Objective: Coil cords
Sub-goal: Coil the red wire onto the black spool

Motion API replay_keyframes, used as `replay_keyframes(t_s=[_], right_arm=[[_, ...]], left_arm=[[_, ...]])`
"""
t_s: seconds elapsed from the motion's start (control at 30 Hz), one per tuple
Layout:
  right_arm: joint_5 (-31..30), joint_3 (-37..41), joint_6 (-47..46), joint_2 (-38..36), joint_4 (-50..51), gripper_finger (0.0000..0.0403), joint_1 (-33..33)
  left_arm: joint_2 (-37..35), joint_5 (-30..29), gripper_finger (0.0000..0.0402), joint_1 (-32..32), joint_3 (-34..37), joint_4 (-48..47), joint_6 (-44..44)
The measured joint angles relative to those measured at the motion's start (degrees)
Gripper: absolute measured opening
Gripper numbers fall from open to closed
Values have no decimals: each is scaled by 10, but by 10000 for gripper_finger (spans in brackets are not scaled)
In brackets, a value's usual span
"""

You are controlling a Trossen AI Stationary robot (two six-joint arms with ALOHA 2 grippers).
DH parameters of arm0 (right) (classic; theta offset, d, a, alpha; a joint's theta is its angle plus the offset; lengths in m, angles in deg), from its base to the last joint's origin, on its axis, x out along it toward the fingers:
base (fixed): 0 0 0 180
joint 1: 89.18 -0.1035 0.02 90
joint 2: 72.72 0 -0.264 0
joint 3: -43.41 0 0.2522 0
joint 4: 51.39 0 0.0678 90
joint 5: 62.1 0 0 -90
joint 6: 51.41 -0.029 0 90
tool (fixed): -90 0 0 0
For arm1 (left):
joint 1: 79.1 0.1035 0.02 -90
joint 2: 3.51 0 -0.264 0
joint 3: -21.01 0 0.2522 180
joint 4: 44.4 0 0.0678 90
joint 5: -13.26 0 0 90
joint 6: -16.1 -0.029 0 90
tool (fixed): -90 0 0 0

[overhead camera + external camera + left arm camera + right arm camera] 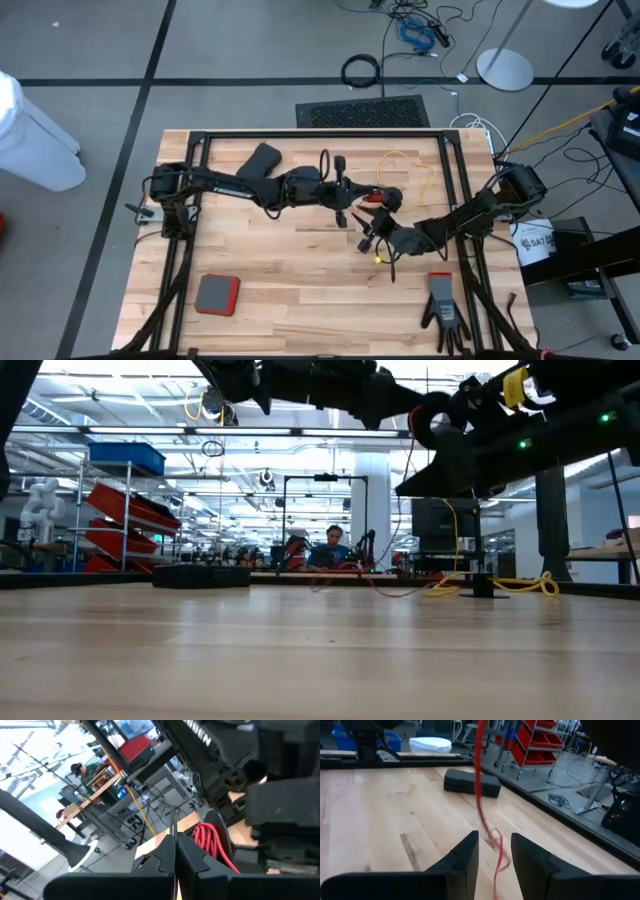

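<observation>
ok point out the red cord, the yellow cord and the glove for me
red cord (pixel 479 795): right wrist view, on the strand hanging above the fingers.
yellow cord (pixel 428 180): high view, on its strand across the table.
glove (pixel 442 303): high view, on the palm.

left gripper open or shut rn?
Shut. In the left wrist view the left gripper has its fingers pressed together with no gap, beside the coiled red cord.
</observation>
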Motion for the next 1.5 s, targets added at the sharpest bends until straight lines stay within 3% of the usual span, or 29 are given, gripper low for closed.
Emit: replay_keyframes(t_s=[0.27,0.6,1.0,1.3,1.5], right_arm=[[-2,0,44,0,-37,92,0],[0,0,51,0,-27,6,-1],[-96,1,-14,1,54,1,-5],[-105,0,-21,0,58,1,-4],[-82,0,-26,0,50,0,-4]], left_arm=[[-1,5,1,-21,0,5,-4],[-1,7,1,-33,0,1,-5],[-57,34,1,-39,18,-83,-17],[-95,91,1,-38,39,-186,-16],[-95,52,1,-39,56,-226,-68]])
